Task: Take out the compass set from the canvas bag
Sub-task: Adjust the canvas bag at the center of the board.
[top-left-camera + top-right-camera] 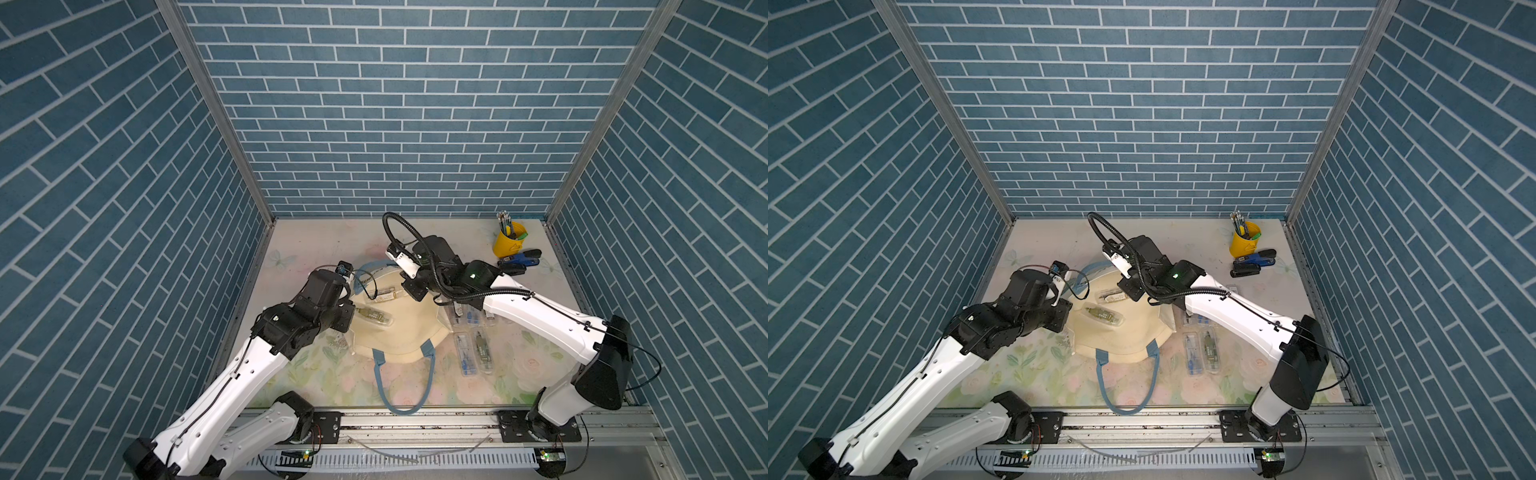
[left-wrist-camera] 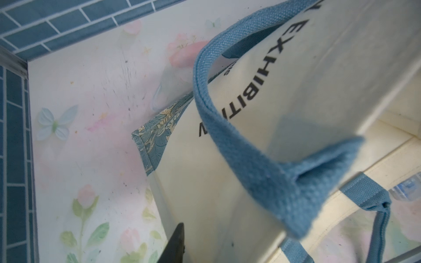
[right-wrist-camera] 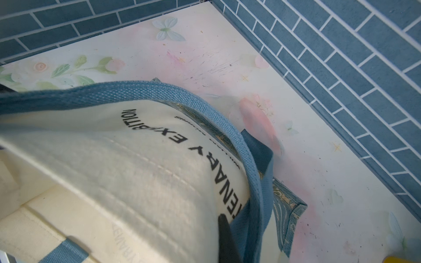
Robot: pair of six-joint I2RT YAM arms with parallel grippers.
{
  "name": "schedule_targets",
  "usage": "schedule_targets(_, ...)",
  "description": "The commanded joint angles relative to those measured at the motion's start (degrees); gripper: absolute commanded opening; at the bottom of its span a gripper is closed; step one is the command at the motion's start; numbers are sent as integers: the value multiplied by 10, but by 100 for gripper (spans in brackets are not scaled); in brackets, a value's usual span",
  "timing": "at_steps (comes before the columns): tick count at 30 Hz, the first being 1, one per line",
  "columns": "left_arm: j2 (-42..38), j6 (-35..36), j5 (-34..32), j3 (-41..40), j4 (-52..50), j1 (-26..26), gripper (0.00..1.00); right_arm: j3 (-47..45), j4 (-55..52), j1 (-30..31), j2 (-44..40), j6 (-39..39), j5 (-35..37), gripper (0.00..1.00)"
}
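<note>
Lettering (image 2: 255,90) on canvas bag (image 2: 330,79) (dark) — wrist views only.

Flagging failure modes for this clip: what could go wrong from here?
The right fingers seem to pinch only thin rim fabric of the canvas bag; it may slip. Two clear cases lie loose inside and could tumble if it tips. Other cases beside it might get swept.

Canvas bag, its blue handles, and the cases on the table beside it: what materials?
canvas bag: cream woven fabric, probably cotton canvas, matte, with printed black lettering; it slumps and creases.
blue handles: thick woven webbing; the coarse weave shows up close.
cases: likely clear hard plastic, slightly glossy; the contents show through.
</note>
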Motion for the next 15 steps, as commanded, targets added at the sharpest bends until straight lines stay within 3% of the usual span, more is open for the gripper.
schedule_targets(1, 4, -5, -15, 12, 19, 0, 20, 2, 9, -4, -6, 21, -11, 1)
schedule_targets(8, 1, -11, -14, 5, 30, 0, 0, -10, 12, -9, -10, 24, -20, 4)
schedule_targets(12, -3, -13, -5, 8, 30, 1, 0, -24, 25, -16, -28, 25, -36, 9)
schedule_targets(15, -11, -17, 2, 3, 37, 0, 0, -14, 4, -17, -44, 19, -46, 18)
